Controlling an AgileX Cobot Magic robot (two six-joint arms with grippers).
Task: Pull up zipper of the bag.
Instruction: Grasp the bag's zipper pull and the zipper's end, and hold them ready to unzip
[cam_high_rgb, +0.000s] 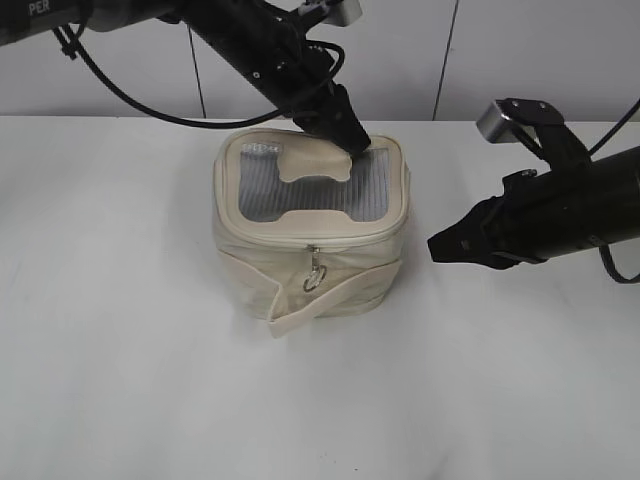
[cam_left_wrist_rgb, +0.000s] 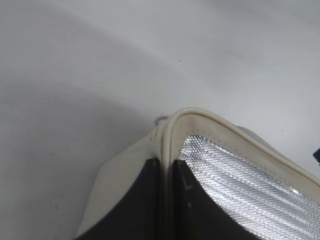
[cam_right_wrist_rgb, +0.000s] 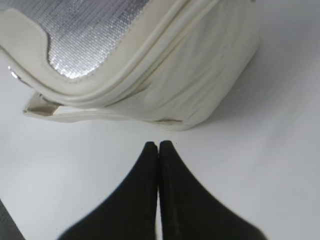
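White and bare, the worktop (cam_high_rgb: 120, 380) runs back to a pale panelled wall, and the bag (cam_high_rgb: 312, 240) sits upright near its middle, lid uppermost, its strap (cam_high_rgb: 330, 300) sagging across the front.

Left tool (cam_high_rgb: 352, 143) comes down from the upper left onto the far right part of the lid. In the left wrist view its two dark fingers (cam_left_wrist_rgb: 145, 200) stand close together with the raised lid edge running between them, so it appears clamped on the rim of the bag. That hold looks meant to brace the bag so it does not slide or tip when a slider is pulled.

The zipper (cam_high_rgb: 330, 238) runs round the lid edge; one silver slider with a ring pull (cam_high_rgb: 314, 272) hangs at the front centre, facing the camera. Whether the track is fully shut cannot be told.

Right tool (cam_high_rgb: 440, 248) hovers off the bag's right side, apart from it, tips pressed together and holding nothing, as the right wrist view confirms. It points at the side wall, not at the pull.

Between that tool and the ring lies the bag's front right corner, which it would likely have to round. The loose strap just below the ring could also snag a finger.
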